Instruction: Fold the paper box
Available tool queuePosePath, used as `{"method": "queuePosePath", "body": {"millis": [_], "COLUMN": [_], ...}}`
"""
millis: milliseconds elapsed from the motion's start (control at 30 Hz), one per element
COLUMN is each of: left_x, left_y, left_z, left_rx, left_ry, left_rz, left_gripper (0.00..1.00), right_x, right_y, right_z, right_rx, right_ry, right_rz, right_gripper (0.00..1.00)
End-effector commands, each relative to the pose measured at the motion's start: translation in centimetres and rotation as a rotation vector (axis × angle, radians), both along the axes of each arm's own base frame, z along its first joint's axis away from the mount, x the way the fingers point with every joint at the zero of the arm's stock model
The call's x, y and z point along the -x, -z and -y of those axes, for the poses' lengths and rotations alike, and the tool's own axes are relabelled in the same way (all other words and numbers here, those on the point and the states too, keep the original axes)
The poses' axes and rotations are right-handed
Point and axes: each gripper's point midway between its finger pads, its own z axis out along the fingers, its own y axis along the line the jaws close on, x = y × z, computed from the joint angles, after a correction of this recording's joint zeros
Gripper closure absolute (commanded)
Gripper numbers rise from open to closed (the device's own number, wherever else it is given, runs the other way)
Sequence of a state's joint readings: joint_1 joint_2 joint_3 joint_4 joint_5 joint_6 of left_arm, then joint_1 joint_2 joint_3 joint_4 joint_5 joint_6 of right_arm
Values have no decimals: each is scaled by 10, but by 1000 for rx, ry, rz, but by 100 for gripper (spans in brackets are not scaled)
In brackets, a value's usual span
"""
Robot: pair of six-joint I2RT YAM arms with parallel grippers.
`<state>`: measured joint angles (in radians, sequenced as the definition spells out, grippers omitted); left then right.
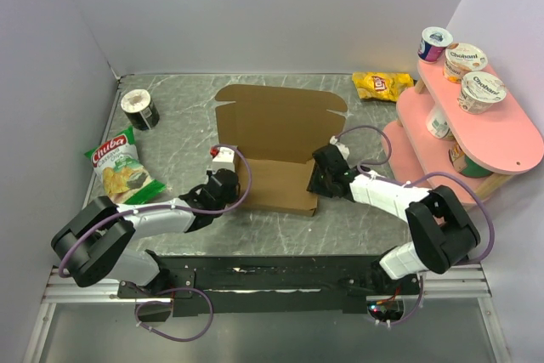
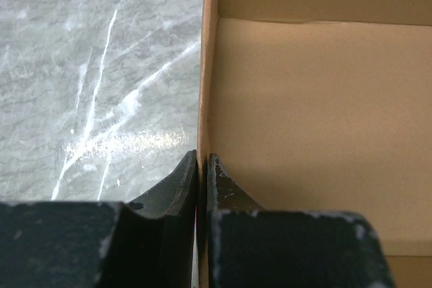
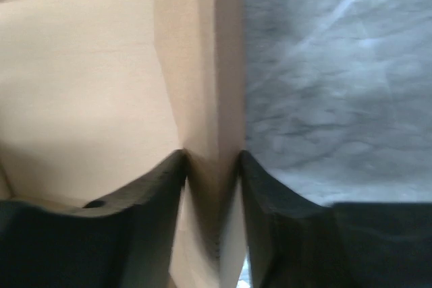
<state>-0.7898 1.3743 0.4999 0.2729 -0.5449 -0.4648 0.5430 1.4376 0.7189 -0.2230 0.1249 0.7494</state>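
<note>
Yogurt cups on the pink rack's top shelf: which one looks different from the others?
The rearmost cup: its side is pink and blue, while the two nearer cups show white Chobani lids.

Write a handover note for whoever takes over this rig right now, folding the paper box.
Left gripper: shut on the left wall of the paper box.
Right gripper: straddles the right wall, fingers closing on both faces.
Box sits between the arms, tray walls standing, lid flap upright behind.
To do: likely tuck the side walls, then close the lid.
</note>
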Motion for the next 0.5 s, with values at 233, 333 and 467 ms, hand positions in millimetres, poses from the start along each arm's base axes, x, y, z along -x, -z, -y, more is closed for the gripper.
{"method": "queuePosePath", "body": {"millis": [233, 333, 467], "left_x": [0, 0, 1], "left_y": [-2, -3, -9], "left_z": [-7, -7, -9], "left_rx": [-13, -7, 14], "left_ry": [-32, -35, -39], "left_rz": [10, 17, 38], "left_gripper": [99, 99, 99], "right_x": [20, 19, 22], "right_y": [15, 15, 18], "right_z": [60, 61, 69], "right_rx": [375, 419, 526], "right_ry": [32, 38, 98], "right_rz": [-119, -133, -129], "right_gripper": [83, 92, 100]}}
